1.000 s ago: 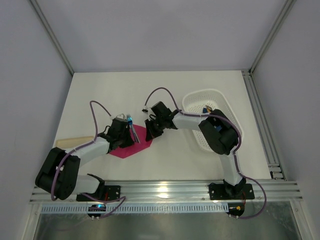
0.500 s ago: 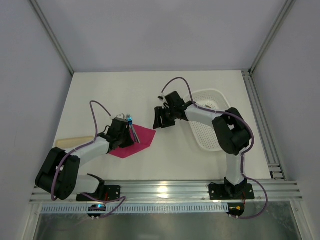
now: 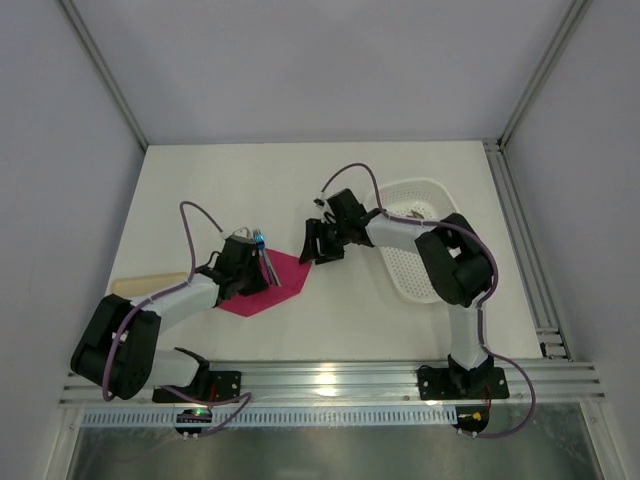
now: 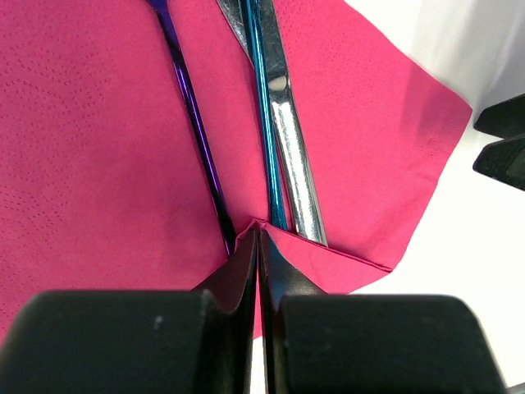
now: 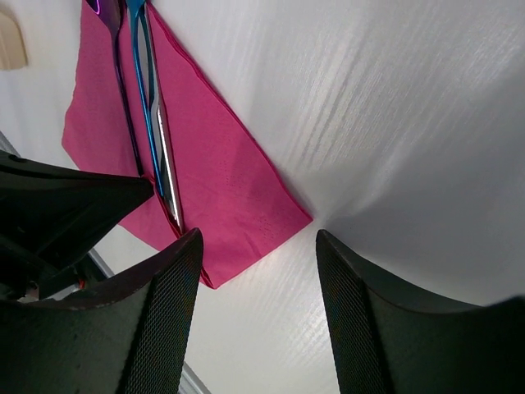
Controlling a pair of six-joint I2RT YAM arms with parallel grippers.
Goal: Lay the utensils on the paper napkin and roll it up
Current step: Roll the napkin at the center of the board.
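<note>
1 paper napkin (image 4: 98, 139), edge fold pinched between pressed-together tips of left gripper (image 4: 256, 250). 3 utensils (image 4: 283, 139) laid on it, just ahead of those tips. Jaws of right gripper (image 5: 258, 242) held apart, nothing gripped; napkin corner just ahead, untouched.

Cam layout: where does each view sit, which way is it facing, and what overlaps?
Top external: above and behind the bases, looking down at the table; both arms show.
Left wrist: on the left arm, looking down past the shut left gripper, which pinches the napkin.
Right wrist: on the right arm, looking down through the open right gripper.
Shared: both wrist views show napkin and utensils.
</note>
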